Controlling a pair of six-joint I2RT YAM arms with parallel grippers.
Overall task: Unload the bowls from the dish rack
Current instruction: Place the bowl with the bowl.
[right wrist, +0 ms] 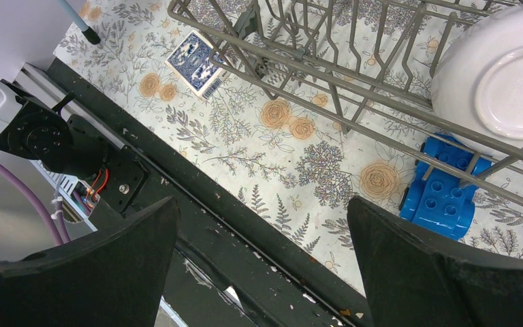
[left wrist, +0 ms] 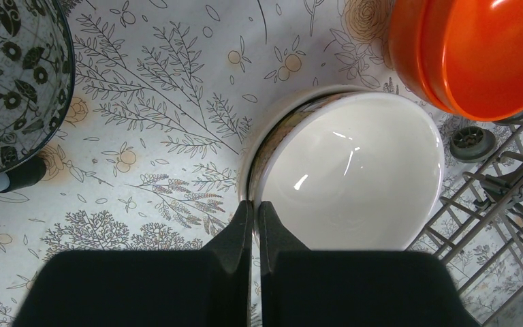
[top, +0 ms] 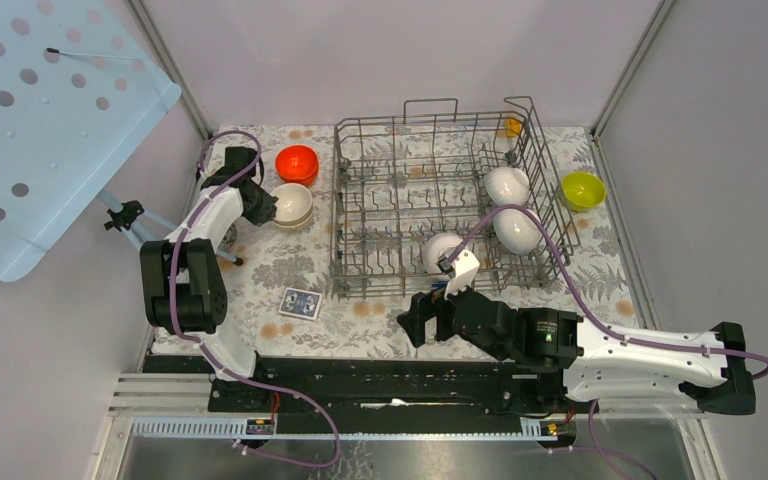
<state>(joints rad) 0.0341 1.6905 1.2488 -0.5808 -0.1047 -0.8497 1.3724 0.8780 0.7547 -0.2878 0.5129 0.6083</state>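
At the left, our left gripper [left wrist: 253, 204] is clenched on the near rim of the beige bowl [left wrist: 351, 170] standing on the table [top: 260, 270]. Three white bowls [top: 507, 185] sit in the dish rack [top: 340, 215] (glossy, likely slippery and breakable, so we'd pinch a rim). Our right gripper [right wrist: 262, 204] hangs wide open just near of the rack, whose upright wires leave little room.

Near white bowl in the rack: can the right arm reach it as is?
Probably yes. The right gripper is open just outside the front rail of the rack; the white bowl stands just behind it, uncovered from above.
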